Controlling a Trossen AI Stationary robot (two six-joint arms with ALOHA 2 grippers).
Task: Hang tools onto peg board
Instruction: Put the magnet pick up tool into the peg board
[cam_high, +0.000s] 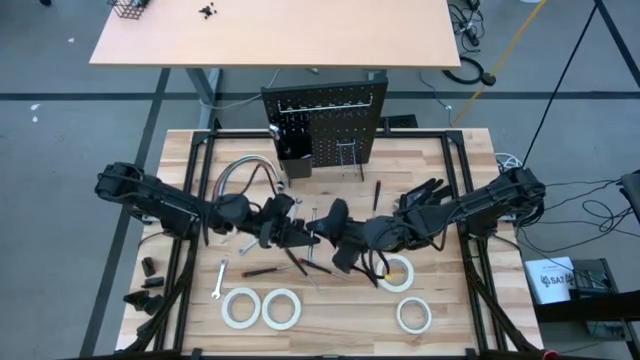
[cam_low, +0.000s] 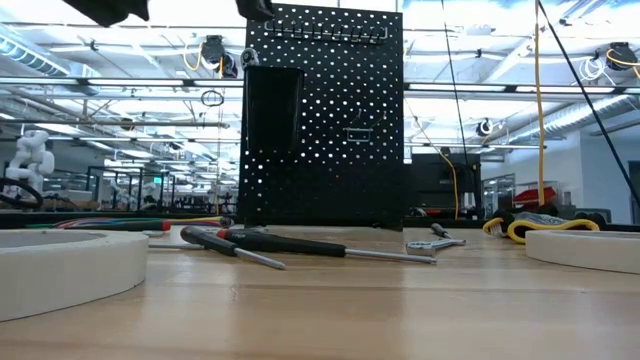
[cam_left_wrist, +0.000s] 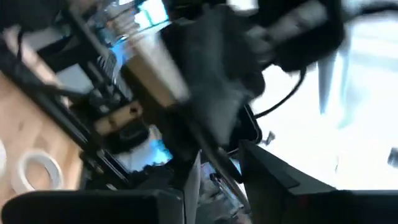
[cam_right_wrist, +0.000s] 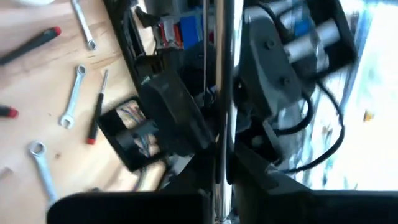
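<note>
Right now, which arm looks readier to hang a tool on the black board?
Probably the right: a silver shaft runs through the right gripper, so it seems to hold a tool already. The left gripper sits beside it mid-table, its grip unclear. Both lie about equally short of the peg board.

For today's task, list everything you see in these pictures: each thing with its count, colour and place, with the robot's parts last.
peg board: one, black, upright at the table's far edge
bin: one, black, on the peg board
tape rolls: four, white, flat on the table's near part
wrenches: at least three, silver, lying on the table
screwdrivers: several, red and black handles, lying mid-table
cable bundle: one, multicoloured, before the peg board
table: one, light wood
second table: one, light wood, beyond the peg board
left hand: one, dark, mid-table
right hand: one, dark, beside the left hand
</note>
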